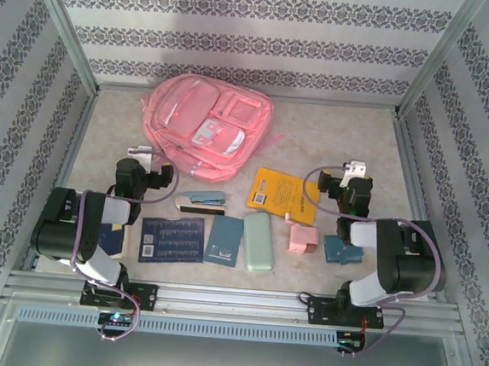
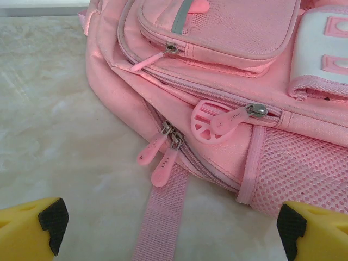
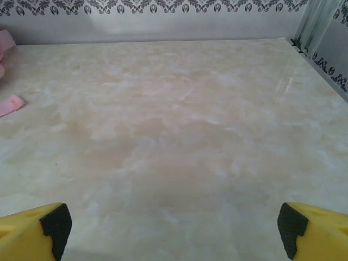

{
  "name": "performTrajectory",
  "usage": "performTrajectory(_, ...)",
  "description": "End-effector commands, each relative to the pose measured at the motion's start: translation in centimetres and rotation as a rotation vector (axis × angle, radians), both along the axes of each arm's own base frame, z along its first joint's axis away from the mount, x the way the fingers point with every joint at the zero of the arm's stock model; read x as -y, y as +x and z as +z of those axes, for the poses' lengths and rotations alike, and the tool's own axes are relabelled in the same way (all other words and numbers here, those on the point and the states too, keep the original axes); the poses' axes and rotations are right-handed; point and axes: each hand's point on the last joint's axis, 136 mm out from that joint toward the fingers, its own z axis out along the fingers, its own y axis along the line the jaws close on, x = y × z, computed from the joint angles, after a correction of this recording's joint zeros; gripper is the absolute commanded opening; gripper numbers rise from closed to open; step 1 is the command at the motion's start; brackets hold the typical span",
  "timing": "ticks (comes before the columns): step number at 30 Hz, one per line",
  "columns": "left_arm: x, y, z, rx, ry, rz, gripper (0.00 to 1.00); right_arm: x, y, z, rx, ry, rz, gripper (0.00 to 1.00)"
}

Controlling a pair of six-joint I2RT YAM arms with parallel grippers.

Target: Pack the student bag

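The large soft pink fabric backpack has white pocket panels, pink mesh and pink zip pulls. The flat table top is beige with pale marbling. The walls are white with grey damask bands. There is a yellow paper booklet, a navy printed card, a teal notebook, a mint-green oblong case and a small pink box. The left gripper and right gripper have yellow fingers with black pads.

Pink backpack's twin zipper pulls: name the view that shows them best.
Left wrist view: the twin zipper pulls lie close up, side by side. Top external takes in the whole pink backpack, pulls too small to make out. Right wrist catches a pink strap end at its left edge.
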Motion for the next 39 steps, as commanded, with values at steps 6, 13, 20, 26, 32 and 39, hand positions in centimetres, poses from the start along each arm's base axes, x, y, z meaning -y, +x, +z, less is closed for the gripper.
performTrajectory(6, -0.3, 0.5, 0.3, 0.006, 0.009, 0.014, 0.99, 0.2, 0.5, 1.2, 0.033, -0.015, -0.007, 0.98)
performTrajectory(13, -0.3, 0.6, 0.4, 0.01, 0.01, 0.014, 0.99, 0.2, 0.5, 1.3, 0.034, -0.015, -0.007, 0.98)
performTrajectory(20, -0.3, 0.5, 0.4, 0.009, 0.01, 0.014, 0.99, 0.2, 0.5, 1.3, 0.034, -0.014, -0.008, 0.98)
performTrajectory(26, -0.3, 0.6, 0.4, 0.01, 0.01, 0.015, 0.99, 0.2, 0.5, 1.3, 0.033, 0.017, 0.016, 0.98)
performTrajectory(32, -0.3, 0.6, 0.4, 0.011, 0.01, 0.014, 0.99, 0.0, 0.6, 1.2, 0.029, 0.003, 0.022, 0.98)
performTrajectory(39, 0.2, 0.6, 1.2, 0.007, 0.012, -0.021, 0.99, -1.4, 1.1, 2.7, 0.035, -0.021, 0.079, 0.98)
